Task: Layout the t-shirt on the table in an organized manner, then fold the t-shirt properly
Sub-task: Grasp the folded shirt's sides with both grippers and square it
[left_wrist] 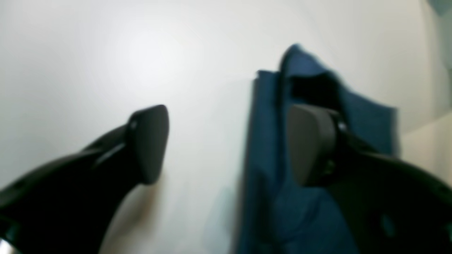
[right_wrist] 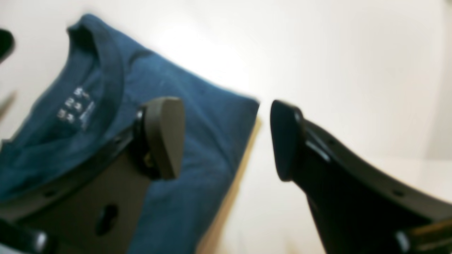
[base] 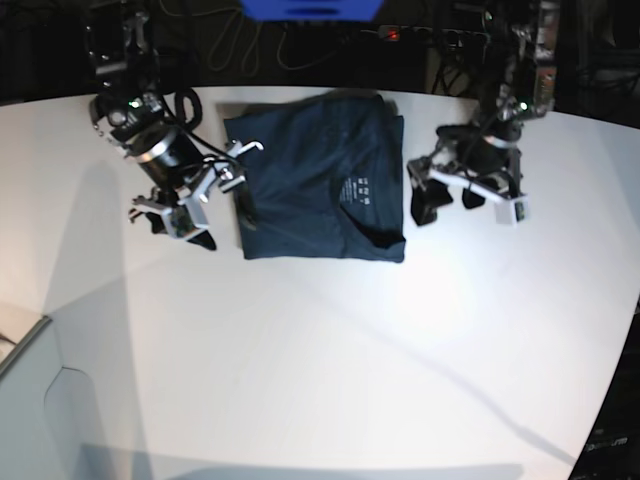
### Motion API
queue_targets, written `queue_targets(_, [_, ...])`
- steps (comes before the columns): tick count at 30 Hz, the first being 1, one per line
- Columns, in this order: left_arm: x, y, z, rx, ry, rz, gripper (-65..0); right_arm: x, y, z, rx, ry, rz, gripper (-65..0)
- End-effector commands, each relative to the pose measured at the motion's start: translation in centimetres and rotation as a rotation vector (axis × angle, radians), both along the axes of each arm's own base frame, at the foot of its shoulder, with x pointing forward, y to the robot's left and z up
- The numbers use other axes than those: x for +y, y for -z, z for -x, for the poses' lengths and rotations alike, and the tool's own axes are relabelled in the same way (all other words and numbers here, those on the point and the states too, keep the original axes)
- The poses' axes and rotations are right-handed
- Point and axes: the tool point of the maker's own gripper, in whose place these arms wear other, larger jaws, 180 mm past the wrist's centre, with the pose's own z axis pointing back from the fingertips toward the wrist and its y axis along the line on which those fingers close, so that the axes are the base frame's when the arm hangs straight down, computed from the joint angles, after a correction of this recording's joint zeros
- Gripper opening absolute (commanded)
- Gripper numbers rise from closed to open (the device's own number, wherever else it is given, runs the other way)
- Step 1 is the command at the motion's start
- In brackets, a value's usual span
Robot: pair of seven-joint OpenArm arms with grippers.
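The dark navy t-shirt (base: 320, 180) lies folded into a rectangle at the back middle of the white table (base: 320, 350), with its neck toward the front. My left gripper (base: 460, 205) hovers just right of the shirt, open. In the left wrist view the left gripper (left_wrist: 229, 141) has one finger (left_wrist: 310, 144) over the t-shirt (left_wrist: 265, 158) edge and the other over bare table (left_wrist: 106, 53). My right gripper (base: 180, 228) stands open at the shirt's left side. In the right wrist view the right gripper (right_wrist: 226, 139) straddles the t-shirt (right_wrist: 204, 116) edge and holds nothing. White label text (right_wrist: 76, 106) shows inside the neck.
A blue object (base: 310, 8) and cables sit behind the table's back edge. A pale panel (base: 30, 400) stands at the lower left. The table's curved edge (base: 618, 350) runs down the right side.
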Motion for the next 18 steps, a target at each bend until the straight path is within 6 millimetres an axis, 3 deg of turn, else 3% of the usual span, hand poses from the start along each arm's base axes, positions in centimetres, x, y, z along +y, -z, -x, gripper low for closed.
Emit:
queue_targets(1, [-0.2,-0.7,-0.7,-0.015,-0.002,0.035,-12.2,-0.3,-1.3,-0.2,-0.04,0.01,-0.015,-26.1])
queue_targets(9, [-4.3,1.4,-0.5,0.073,0.057,0.172,-12.2,-2.4,-1.4,0.5,-0.036,0.063,0.009,-26.1])
queue_targets(13, [-5.1,3.2,0.6,0.127,0.074,0.174,-12.3,-2.5,-0.7,1.3,-0.013,0.062,0.011,-26.1])
queue_targets(18, [-5.3,3.7,0.6,0.145,0.081,0.173,-14.9,-2.5,-0.4,1.7,-0.001,0.062,0.013,-26.2])
